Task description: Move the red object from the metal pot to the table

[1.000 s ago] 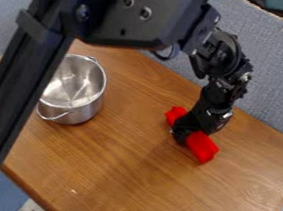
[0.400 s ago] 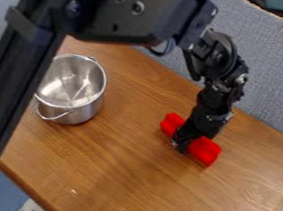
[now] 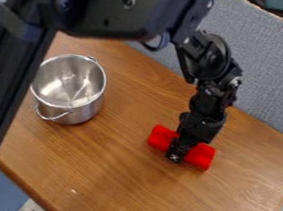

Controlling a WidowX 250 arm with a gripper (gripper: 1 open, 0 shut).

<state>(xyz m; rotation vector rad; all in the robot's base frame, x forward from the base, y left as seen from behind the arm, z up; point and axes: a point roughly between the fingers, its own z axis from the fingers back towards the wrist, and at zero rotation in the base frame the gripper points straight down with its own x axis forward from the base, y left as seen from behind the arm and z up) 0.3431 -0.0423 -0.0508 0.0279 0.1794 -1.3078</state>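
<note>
So the red object (image 3: 182,146) is already out of the metal pot (image 3: 66,88) and sitting low on the wooden surface (image 3: 119,180), well apart from the pot, with the gripper (image 3: 187,145) straddling its middle and pinching it across the narrow side. Best move from here, I'd say: make sure the block is flat on the wood, spread the jaws fully, then lift straight up (no sideways drag, or it'll skid or tip).

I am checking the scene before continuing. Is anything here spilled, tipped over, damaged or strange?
Nothing stands out. The metal pot stands upright on the table and looks empty. The red block lies flat on the wood, right of the pot, with the gripper pointing down at it. No spill or damage shows.
</note>
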